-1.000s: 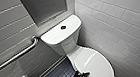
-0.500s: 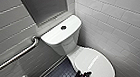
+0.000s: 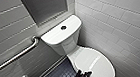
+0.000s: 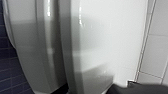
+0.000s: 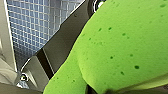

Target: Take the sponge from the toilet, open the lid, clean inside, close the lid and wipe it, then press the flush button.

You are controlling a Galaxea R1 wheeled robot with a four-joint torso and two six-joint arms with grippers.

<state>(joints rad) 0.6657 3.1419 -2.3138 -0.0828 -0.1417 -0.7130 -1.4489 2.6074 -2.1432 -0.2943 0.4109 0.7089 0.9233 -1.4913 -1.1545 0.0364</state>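
Almost nothing had moved since the earlier picture: the left gripper stayed at the front edge of the closed lid, its opening impossible to tell. The right gripper squeezed the sponge. Opening the lid seemed still to come; it called for a hold under its rim.

Flush button on tank cover — lid before it, rail left.

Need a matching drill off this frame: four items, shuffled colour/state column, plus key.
Items:
1. sponge
2. lid
3. flush button
4. grab bar

Colour or state:
A. shiny metal
B. white, closed down
C. bright green
D. small, dark, round

Pairs: 1-C, 2-B, 3-D, 4-A
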